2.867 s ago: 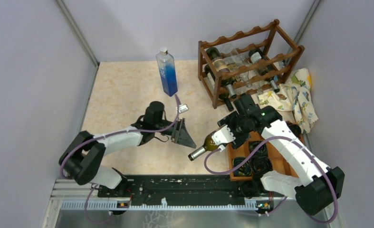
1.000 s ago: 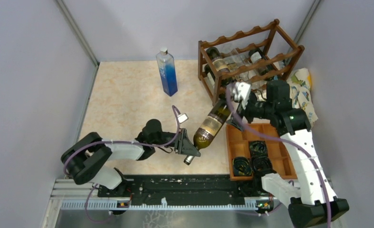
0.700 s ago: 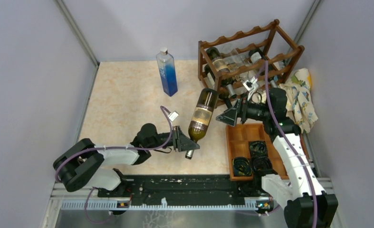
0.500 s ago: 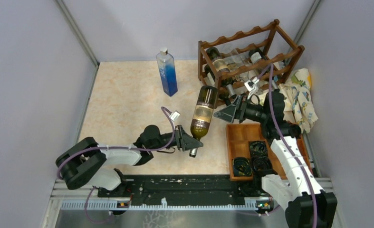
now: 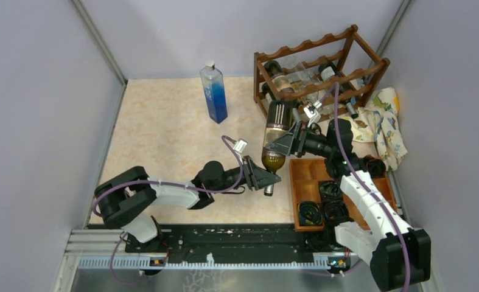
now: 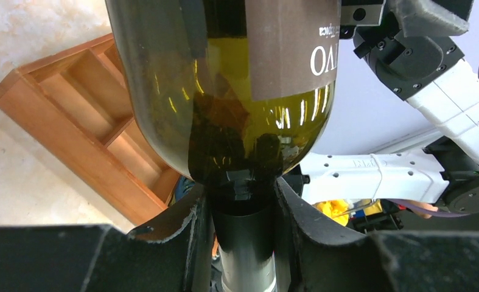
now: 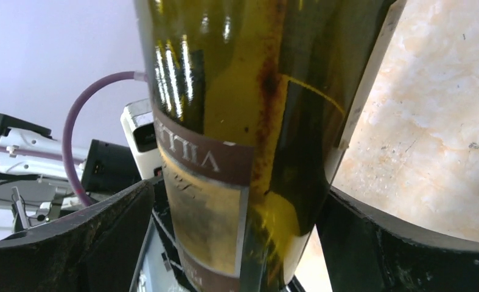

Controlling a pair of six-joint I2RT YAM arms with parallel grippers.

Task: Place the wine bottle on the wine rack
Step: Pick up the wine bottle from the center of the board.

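The green wine bottle (image 5: 275, 131) hangs above the table, its base toward the wine rack (image 5: 346, 58) and its neck toward the arms. My left gripper (image 5: 267, 180) is shut on the neck; in the left wrist view its fingers (image 6: 191, 219) clamp the dark foil just below the bottle (image 6: 224, 91) shoulder. My right gripper (image 5: 283, 145) straddles the labelled body from the right. In the right wrist view the right gripper (image 7: 237, 191) stands open around the bottle (image 7: 237, 121), with a gap on the left side. The dark wooden rack holds several bottles.
A tall blue-tinted water bottle (image 5: 213, 94) stands at the back centre. A flat wooden compartment tray (image 5: 313, 176) with black cable coils lies under the right arm, also visible as the tray (image 6: 90, 121) in the left wrist view. A patterned cloth (image 5: 380, 118) lies right of the rack.
The right gripper let go of the bottle and the left took its neck. The left arm carried it right toward the rack, and the right gripper moved in, open, around its body.
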